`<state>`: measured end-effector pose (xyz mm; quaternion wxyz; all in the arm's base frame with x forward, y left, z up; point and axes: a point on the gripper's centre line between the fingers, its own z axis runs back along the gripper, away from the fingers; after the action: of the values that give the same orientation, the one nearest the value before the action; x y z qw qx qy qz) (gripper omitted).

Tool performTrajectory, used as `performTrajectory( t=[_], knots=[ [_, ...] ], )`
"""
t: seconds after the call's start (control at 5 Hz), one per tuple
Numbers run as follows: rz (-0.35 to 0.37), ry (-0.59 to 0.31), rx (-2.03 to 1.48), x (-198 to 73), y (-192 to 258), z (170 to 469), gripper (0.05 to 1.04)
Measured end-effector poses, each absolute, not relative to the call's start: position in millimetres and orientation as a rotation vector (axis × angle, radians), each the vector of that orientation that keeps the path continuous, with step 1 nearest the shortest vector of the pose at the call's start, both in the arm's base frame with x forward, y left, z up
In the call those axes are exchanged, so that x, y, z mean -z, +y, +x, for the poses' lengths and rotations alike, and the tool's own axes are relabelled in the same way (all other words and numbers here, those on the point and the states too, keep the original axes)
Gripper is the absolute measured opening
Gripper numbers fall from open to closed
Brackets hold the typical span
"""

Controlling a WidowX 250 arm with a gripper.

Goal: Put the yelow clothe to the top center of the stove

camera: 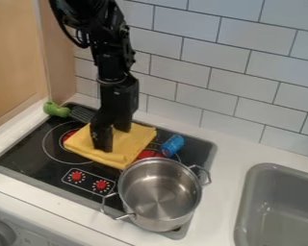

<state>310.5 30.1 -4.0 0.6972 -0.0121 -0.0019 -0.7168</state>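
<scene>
One folded yellow cloth (127, 146) on glossy stove (28, 156), round steel pot (160, 192) — gripper (114, 137) over cloth, fingers apart.

The camera looks down aslant from above the desk's (222, 202) front toward the tiled wall (243, 60), fairly near the stove (28, 156).

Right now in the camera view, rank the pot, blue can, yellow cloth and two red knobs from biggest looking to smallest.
1. Pot
2. Yellow cloth
3. Blue can
4. Red knobs, last together; they look alike, so I won't rank one above the other.
</scene>
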Motion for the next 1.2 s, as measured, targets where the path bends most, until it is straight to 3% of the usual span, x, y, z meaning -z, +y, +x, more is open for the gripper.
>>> performTrajectory(
  t=[0.6,1.2],
  knots=[
    [0.001,-0.038,1.636,0,26,334,0.999],
    [0.012,-0.053,1.653,-13,20,317,0.998]
  ],
)
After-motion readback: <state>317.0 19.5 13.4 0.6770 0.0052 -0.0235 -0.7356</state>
